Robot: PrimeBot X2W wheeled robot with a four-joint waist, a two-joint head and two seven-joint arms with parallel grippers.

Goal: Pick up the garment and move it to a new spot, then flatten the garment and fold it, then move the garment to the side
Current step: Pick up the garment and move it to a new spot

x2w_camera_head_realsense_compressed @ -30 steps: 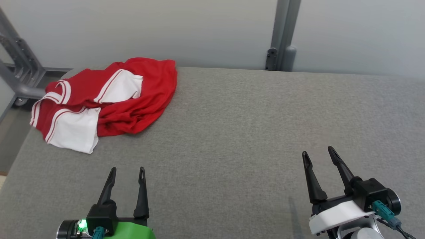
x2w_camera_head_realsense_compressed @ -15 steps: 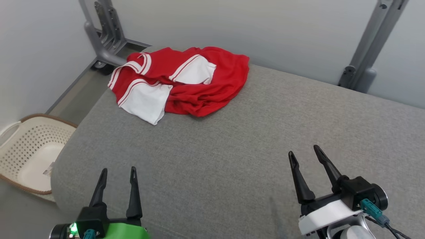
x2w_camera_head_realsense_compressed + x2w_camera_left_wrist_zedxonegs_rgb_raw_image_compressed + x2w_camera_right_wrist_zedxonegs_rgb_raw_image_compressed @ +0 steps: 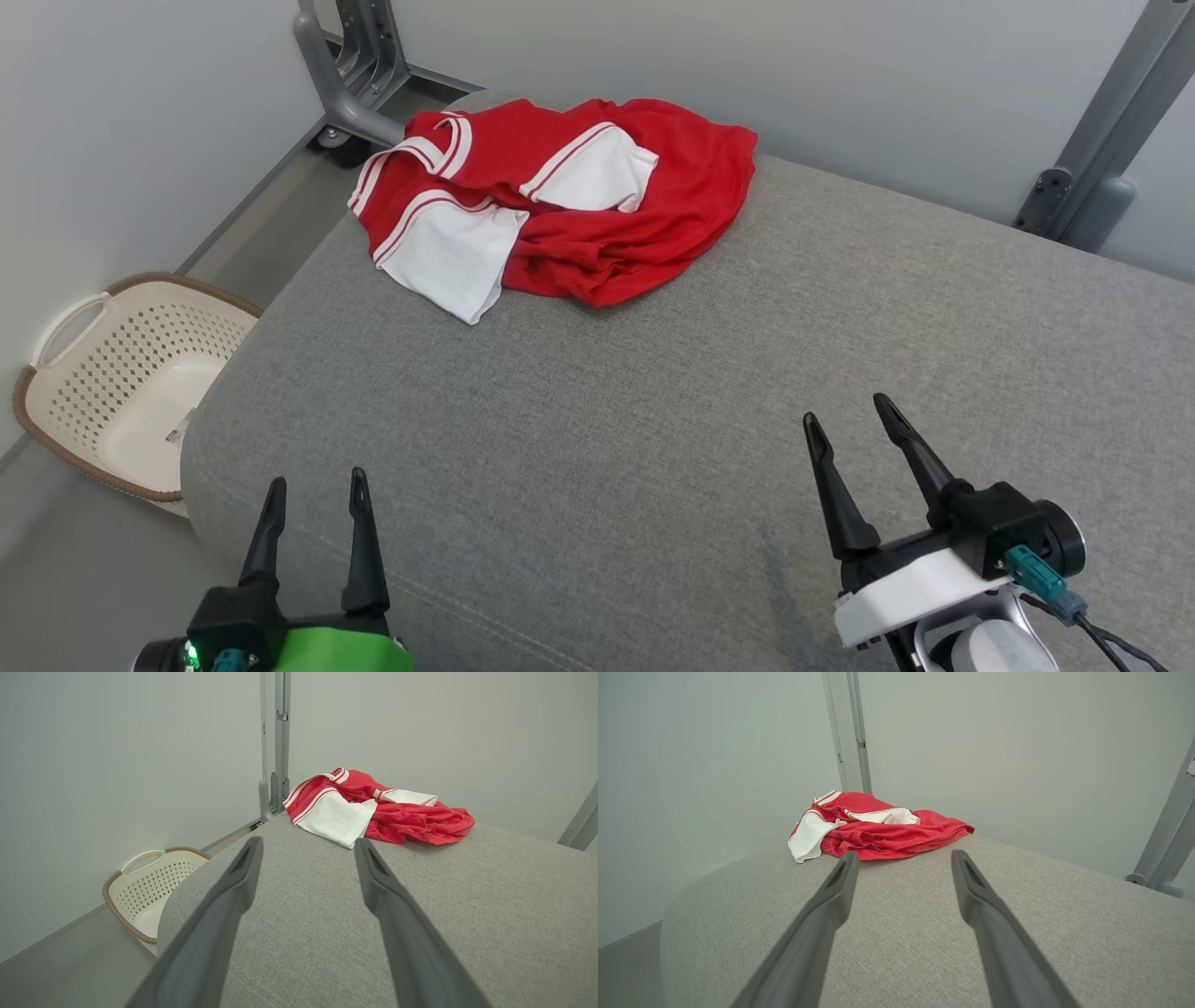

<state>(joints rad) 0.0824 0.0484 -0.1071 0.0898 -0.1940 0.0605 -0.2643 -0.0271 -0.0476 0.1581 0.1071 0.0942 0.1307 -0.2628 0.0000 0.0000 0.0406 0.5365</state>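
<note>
Basket (image 3: 112, 373) (something small (image 3: 177, 432) inside) beside the grey cushion (image 3: 607, 420); left hand (image 3: 316, 481) and right hand (image 3: 845, 411) spread, empty.

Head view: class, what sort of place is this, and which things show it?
Probably a laundry-folding test bay: a crumpled red-and-white garment on a grey padded table, a perforated laundry basket on the floor beside it.

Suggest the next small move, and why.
Probably reach the left gripper forward toward the near edge of the garment. Both it and the right gripper stand open and empty near the front of the table, well short of the garment, which lies crumpled at the far left corner. The left gripper looks like the closer one.
</note>
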